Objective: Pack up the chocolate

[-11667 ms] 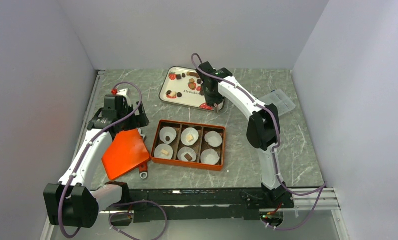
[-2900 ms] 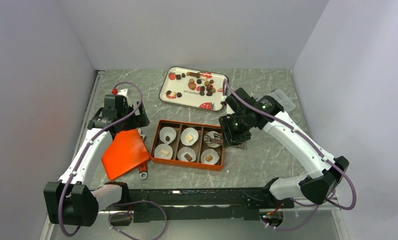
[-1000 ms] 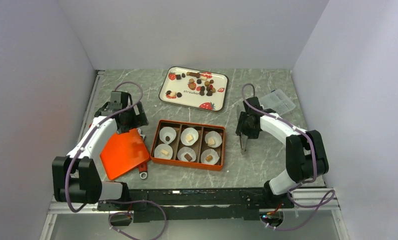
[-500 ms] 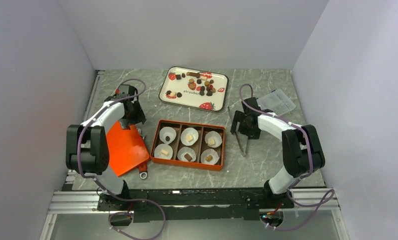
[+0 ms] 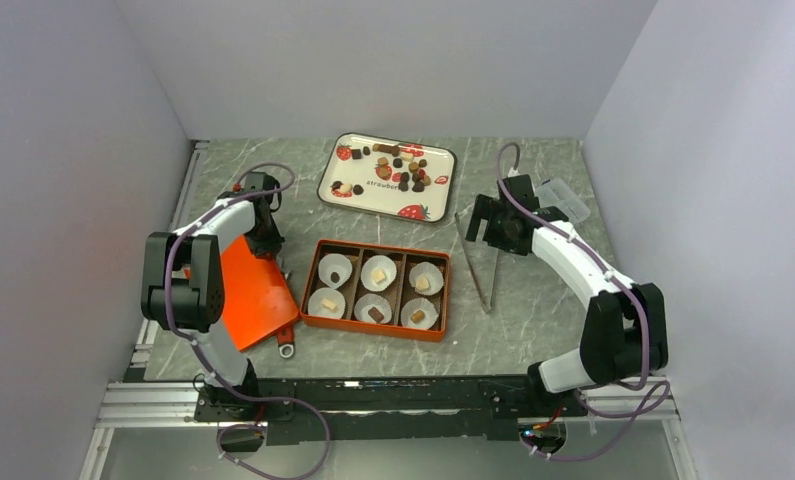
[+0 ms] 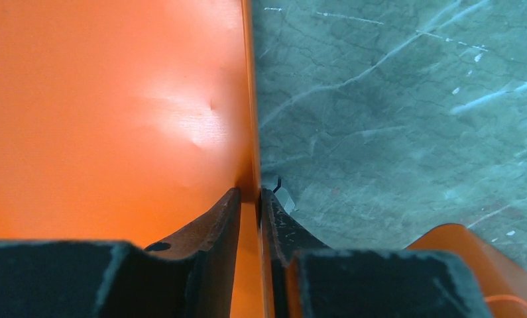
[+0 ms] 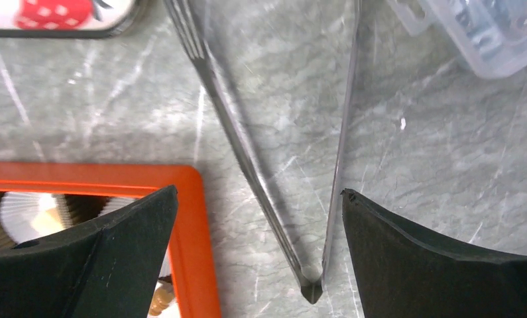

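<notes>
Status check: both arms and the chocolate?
Left gripper shut on orange lid edge. Right gripper open over tongs lying on table. Chocolate in all six cups of box; more on tray. Nothing over box.

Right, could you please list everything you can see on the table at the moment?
white rectangular tray with red strawberry prints: one, white, far centre
loose chocolates: many, dark brown, tan and cream, on that tray
orange three-compartment box: one, orange, centre
white pleated paper cups: six, white, two per compartment
packed chocolates: six, dark, cream and tan, one per cup
flat orange lid: one, orange, left of the box
metal tongs: one, silver, lying right of the box
clear plastic container: one, transparent, far right
grey-green marbled table: one, under everything
left gripper: one, black, shut on the lid's edge
right gripper: one, black, open above the tongs
</notes>
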`<move>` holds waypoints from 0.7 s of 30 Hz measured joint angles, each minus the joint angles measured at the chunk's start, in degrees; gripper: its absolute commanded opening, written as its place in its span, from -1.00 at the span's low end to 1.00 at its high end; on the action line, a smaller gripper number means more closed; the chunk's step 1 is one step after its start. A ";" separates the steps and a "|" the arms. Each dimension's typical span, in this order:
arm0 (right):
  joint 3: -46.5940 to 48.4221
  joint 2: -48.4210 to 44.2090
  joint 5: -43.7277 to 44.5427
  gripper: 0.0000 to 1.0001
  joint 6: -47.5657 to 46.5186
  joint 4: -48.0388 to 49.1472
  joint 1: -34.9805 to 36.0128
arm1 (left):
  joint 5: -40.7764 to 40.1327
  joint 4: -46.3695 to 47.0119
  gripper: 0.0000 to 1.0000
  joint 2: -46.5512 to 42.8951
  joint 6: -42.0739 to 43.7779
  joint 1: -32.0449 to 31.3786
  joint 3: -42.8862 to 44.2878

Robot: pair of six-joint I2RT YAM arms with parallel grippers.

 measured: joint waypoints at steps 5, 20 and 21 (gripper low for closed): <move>3.15 -2.40 -1.66 0.95 -0.52 -0.81 0.00 | -0.24 0.26 -1.00 0.46 0.13 0.00 0.22; 9.07 -2.36 -17.88 0.99 5.51 2.64 0.00 | -1.81 -6.97 -1.00 -6.34 3.45 0.00 8.04; 9.60 -2.19 -18.73 0.99 6.54 3.48 0.00 | -1.70 -7.61 -1.00 -7.69 3.65 0.00 9.38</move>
